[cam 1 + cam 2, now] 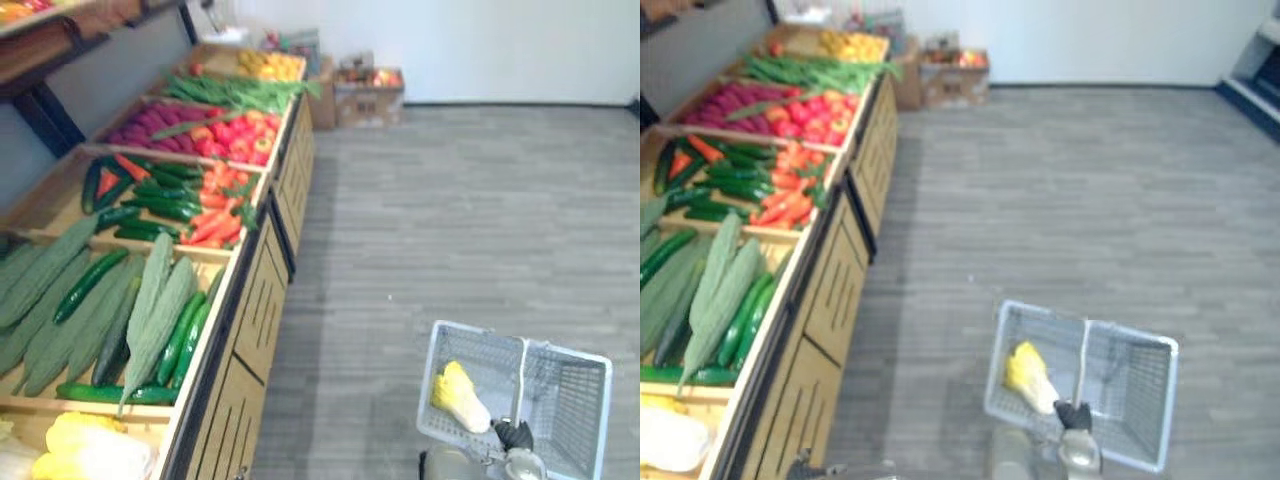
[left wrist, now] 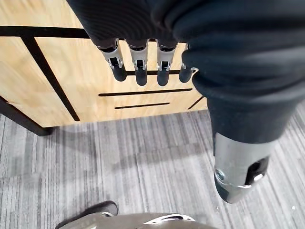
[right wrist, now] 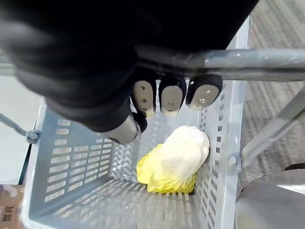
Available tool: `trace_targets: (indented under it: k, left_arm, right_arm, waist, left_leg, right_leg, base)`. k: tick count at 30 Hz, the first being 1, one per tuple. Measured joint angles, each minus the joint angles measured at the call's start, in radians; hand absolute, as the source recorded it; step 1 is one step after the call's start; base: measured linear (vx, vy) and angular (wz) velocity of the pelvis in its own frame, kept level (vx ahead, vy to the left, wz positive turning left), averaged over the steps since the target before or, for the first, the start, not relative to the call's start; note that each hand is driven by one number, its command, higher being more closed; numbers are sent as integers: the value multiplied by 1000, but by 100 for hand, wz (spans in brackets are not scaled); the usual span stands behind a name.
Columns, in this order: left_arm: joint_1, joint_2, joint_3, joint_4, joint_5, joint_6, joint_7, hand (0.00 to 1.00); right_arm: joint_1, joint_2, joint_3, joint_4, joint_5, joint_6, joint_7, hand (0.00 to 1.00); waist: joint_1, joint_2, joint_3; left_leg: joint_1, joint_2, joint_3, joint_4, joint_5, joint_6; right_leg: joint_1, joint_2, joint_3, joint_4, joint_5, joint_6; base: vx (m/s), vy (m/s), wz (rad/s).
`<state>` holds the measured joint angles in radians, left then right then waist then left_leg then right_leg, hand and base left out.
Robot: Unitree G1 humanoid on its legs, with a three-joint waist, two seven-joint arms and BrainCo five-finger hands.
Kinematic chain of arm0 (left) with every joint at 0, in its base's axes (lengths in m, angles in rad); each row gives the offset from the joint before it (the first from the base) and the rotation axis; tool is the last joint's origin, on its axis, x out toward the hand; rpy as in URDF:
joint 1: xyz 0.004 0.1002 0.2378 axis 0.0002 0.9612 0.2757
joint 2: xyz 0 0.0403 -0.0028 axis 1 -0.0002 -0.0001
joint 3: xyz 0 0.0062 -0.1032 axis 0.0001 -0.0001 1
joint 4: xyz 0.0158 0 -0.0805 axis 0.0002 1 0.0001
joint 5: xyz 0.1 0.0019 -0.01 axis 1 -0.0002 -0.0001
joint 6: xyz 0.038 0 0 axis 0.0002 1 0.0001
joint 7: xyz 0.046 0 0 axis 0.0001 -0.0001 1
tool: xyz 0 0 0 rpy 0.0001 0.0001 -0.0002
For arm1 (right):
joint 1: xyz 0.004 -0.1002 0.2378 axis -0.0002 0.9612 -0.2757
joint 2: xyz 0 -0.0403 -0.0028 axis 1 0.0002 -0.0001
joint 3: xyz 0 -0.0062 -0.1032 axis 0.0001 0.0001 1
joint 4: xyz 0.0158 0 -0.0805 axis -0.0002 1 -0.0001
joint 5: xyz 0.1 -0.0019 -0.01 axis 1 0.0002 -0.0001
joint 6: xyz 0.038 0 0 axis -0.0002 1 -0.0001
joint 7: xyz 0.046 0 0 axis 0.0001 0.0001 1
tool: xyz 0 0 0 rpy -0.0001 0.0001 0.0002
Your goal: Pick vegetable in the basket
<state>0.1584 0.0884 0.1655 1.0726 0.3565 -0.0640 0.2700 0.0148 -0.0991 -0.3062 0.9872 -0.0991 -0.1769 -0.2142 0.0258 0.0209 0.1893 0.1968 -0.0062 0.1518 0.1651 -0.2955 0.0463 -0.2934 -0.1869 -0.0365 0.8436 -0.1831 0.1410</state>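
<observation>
A grey plastic basket [image 1: 572, 352] hangs over the floor at the lower right, beside the produce stand. A yellow-white napa cabbage [image 1: 460, 398] lies inside it against one wall; it is also seen in the right wrist view as the cabbage [image 3: 176, 160]. My right hand [image 3: 171, 95] is shut on the basket's metal handle [image 3: 238, 59], fingers curled round the bar; from the head it shows as the right hand [image 1: 516, 436]. My left hand [image 2: 138, 67] hangs with straight fingers in front of the stand's wooden panel [image 2: 57, 62], holding nothing.
The wooden produce stand [image 1: 262, 300] runs along the left. Its bins hold more yellow cabbages [image 1: 85, 450], ridged gourds and cucumbers [image 1: 110, 310], carrots [image 1: 215, 215], round red fruit [image 1: 235, 135] and green beans [image 1: 235, 92]. Cardboard boxes [image 1: 368, 92] stand at the far wall. Grey floor [image 1: 460, 220] lies to the right.
</observation>
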Motion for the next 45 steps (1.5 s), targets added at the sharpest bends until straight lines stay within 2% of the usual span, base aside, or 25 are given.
trace_targets:
  k: [3, 5, 8, 9, 10, 11, 13, 15, 17, 18, 20, 23, 26, 27, 28, 30, 33, 35, 36, 37, 38, 40, 41, 42, 45]
  left_arm:
    - [-19, -10, -1, -1, 0, 0, -1, 0]
    - [-24, -25, -4, -1, 1, 1, -1, 0]
    - [-37, -19, -3, -1, 1, 1, -1, 0]
    - [-41, -15, -1, 2, 2, 1, -1, 0]
    - [-53, -28, -1, -2, 4, 0, -1, 0]
    - [-54, -32, 0, -12, 10, -4, 2, 0]
    - [-53, -44, 5, -14, 9, -4, 8, 0]
    - [-52, -46, 10, -14, -1, -3, 8, 0]
    - [-52, -44, 31, -15, -4, -3, 7, 0]
    - [-51, -40, 33, -17, -23, -4, 6, 0]
    - [-51, -39, 48, -22, -32, -12, 7, 0]
    - [-46, -41, 65, -36, -34, -14, 9, 0]
    - [-29, -37, 49, -34, -30, -11, 6, 0]
    - [-15, -38, 26, -28, -25, -11, 3, 0]
    - [-11, -35, 20, -14, -21, -9, -6, 0]
    - [-8, -10, 17, -6, -5, 1, -12, 0]
    - [4, -8, 47, 3, 20, 21, -17, 0]
    - [19, -14, 66, 4, 20, 24, -16, 0]
    - [28, -16, 65, 3, 20, 24, -15, 0]
    - [31, -15, 65, 1, 20, 26, -15, 0]
    - [32, -14, 62, -6, 19, 31, -14, 0]
    - [31, -7, 44, -23, 12, 31, -13, 0]
    - [31, -7, 42, -29, 7, 32, -12, 0]
    - [29, -9, 39, -51, -2, 30, -11, 0]
    - [4, -24, 74, -55, -4, 30, -9, 0]
  right_arm:
    - [-30, 0, -5, 1, 0, 12, -17, 100]
    - [-49, 1, -39, 0, 0, 28, -21, 100]
    - [-48, 7, -42, -2, 0, 37, -23, 100]
    - [-52, 7, -43, -3, 0, 38, -22, 100]
    - [-63, -1, -47, -5, -1, 38, -24, 100]
    - [-69, -5, -52, -9, -8, 39, -25, 100]
    - [-68, -7, -52, -6, -11, 41, -23, 100]
    - [-53, -10, -49, 12, -17, 43, -21, 100]
    - [-30, -12, -33, 12, -17, 52, -21, 100]
    - [-22, -14, -19, 23, -18, 66, -23, 100]
    - [-10, -21, -6, 39, -18, 78, -25, 100]
    - [8, -21, -3, 46, -18, 90, -27, 100]
    - [18, -22, -2, 41, -19, 92, -26, 100]
    - [26, -22, 2, 36, -19, 92, -26, 100]
    - [24, -13, 4, 35, -19, 97, -25, 100]
    - [6, -4, 39, 26, -22, 101, -22, 100]
    - [-35, -27, 85, 26, -66, 101, -15, 100]
    - [-33, -38, 108, 24, -97, 97, -15, 100]
    - [-32, -41, 107, 25, -98, 84, -15, 100]
    - [-30, -40, 107, 30, -98, 79, -15, 100]
    - [-27, -32, 96, 58, -97, 74, -15, 100]
    - [-18, -17, 24, 54, -70, 62, -14, 100]
    - [-18, -15, -12, 50, -50, 61, -18, 100]
    - [-12, -21, -82, 47, -48, 55, -18, 100]
    - [-2, -22, -219, 47, -10, 56, -26, 100]
  waist:
    - [-1, 10, 8]
    - [-3, 38, 24]
    - [-3, 18, 22]
    - [-3, 9, 26]
    - [-3, 32, 27]
    - [-1, 33, 25]
    - [-2, 38, 22]
    - [-7, 43, 20]
    - [-13, 29, 28]
    - [-5, 30, 29]
    - [8, 19, 35]
    - [17, 12, 39]
    - [30, 16, 38]
    - [31, 29, 31]
    - [34, 36, 23]
    - [46, -16, 15]
    - [70, -25, 14]
    - [70, -32, -2]
    - [68, -22, -10]
    - [63, -23, -11]
    - [57, -34, -16]
    - [51, -34, -19]
    - [45, -33, -20]
    - [30, -32, -25]
    - [23, -48, -30]
  left_leg:
    - [9, 33, -34, -9, -3, -14]
    - [39, 86, -58, -31, -13, -59]
    - [75, 108, -84, -49, -24, -110]
    - [93, 122, -96, -41, -34, -129]
    - [84, 146, -114, -11, -22, -150]
    - [50, 148, -144, 66, 35, -186]
    - [7, 150, -177, 169, 110, -183]
    - [-58, 151, -223, 321, 247, -200]
    - [-146, 157, -247, 515, 452, -210]
    - [-236, 183, -217, 698, 387, -202]
    - [-327, 196, -161, 794, 283, -173]
    - [-472, 189, -68, 756, 182, -150]
    - [-497, 152, 142, 391, 204, -127]
    - [-478, 133, 218, 206, 287, -127]
    - [-451, 106, 270, 98, 292, 16]
    - [-464, 66, 277, 82, 275, 1]
    - [-473, 35, 281, 139, 206, 63]
    - [-414, -21, 268, 77, 178, 58]
    - [-360, -50, 244, 24, 176, 56]
    - [-331, -65, 226, 1, 177, 56]
    - [-259, -98, 161, -44, 177, 57]
    - [-180, -121, 73, -75, 176, 66]
    - [-155, -126, 35, -78, 179, 73]
    - [-90, -138, -78, -101, 178, 72]
    - [-12, -145, -257, -110, 167, 66]
  right_leg:
    - [-36, -14, -116, -203, 4, -9]
    - [-36, 3, -133, -402, 30, 3]
    - [-33, 1, -107, -564, 137, -2]
    - [-37, 1, -99, -526, 237, -16]
    - [-52, 11, -119, -467, 191, -36]
    - [-69, 8, -122, -392, 124, -57]
    - [-44, 9, -142, -369, 80, -78]
    - [29, 11, -179, -389, 34, -96]
    - [126, 11, -213, -434, 1, -102]
    - [192, 17, -239, -465, -12, -118]
    - [294, 18, -274, -531, -22, -114]
    - [409, 16, -354, -617, -29, -101]
    - [488, 10, -422, -666, -60, -50]
    - [515, 25, -440, -675, -80, -33]
    - [550, 38, -448, -703, -93, -31]
    - [552, 30, -424, -760, -88, -43]
    - [582, 8, -348, -796, 0, -23]
    - [552, -48, -315, -648, 1, -18]
    - [475, -92, -290, -420, 26, 27]
    - [428, -115, -269, -292, 67, 75]
    - [313, -134, -193, 28, 177, 94]
    - [211, -120, -177, 290, 167, 80]
    - [184, -107, -178, 339, 156, 62]
    - [117, -89, -198, 374, 115, -3]
    - [56, -141, -247, 194, 57, -3]
  base:
    - [267, -51, 39]
    - [394, -166, 39]
    - [400, -239, 28]
    - [542, -396, 27]
    - [542, -421, 16]
    - [441, -357, 5]
    - [485, -352, 12]
    - [486, -317, 38]
    - [406, -255, 45]
    - [360, -214, 29]
    - [370, -185, 48]
    - [273, -43, 61]
    - [243, 101, 45]
    - [351, 187, 61]
    - [433, 217, 66]
    - [300, 101, 31]
    - [357, 154, 12]
    - [396, 249, 33]
    - [335, 219, 46]
    - [404, 221, 88]
    - [341, 149, 89]
    - [366, 85, 121]
    - [468, 13, 199]
    - [389, -26, 187]
    - [357, -83, 196]
